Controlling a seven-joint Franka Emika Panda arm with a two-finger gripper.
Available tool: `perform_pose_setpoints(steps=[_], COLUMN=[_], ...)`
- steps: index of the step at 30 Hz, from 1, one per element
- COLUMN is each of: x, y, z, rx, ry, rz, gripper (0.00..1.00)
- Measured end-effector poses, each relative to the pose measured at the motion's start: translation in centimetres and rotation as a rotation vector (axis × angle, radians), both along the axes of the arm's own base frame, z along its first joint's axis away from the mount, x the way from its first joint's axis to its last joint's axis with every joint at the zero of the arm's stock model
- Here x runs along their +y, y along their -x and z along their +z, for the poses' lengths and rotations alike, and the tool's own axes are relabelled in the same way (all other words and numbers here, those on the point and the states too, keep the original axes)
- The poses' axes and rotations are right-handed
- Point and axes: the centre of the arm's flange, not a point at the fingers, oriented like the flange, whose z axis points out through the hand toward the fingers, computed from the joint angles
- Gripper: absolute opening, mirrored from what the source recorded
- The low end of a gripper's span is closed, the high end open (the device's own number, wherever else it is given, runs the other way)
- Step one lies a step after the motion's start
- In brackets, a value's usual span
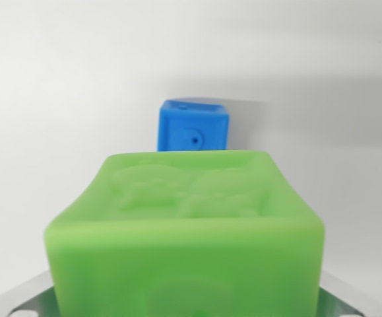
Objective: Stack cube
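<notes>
A large soft green cube (191, 231) with raised figures on its top face fills the lower half of the wrist view. It sits between the two metal fingers (19, 300) of my gripper (187, 300), whose tips show only at the bottom corners, pressed against the cube's sides. Beyond it, a smaller-looking blue cube (194, 125) rests on the white surface, just past the green cube's far edge and slightly to the wrist view's right of centre. Its lower part is hidden by the green cube.
A plain white tabletop (59, 79) surrounds both cubes, and a soft shadow lies to the wrist view's right of the blue cube.
</notes>
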Motion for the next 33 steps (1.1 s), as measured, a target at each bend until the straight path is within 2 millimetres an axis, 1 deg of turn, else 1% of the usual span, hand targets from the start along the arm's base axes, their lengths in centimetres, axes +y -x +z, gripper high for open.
perform_pose_setpoints(steps=[8,21,33], x=[0.0,0.0,0.0], y=[0.0,0.0,0.0], z=[-3.2,-6.9,-9.7], rx=[0.01,0.009,0.009], ry=[0.003,0.004,0.004], rz=[-0.002,-0.002,-0.001], gripper=[0.0,0.0,0.0])
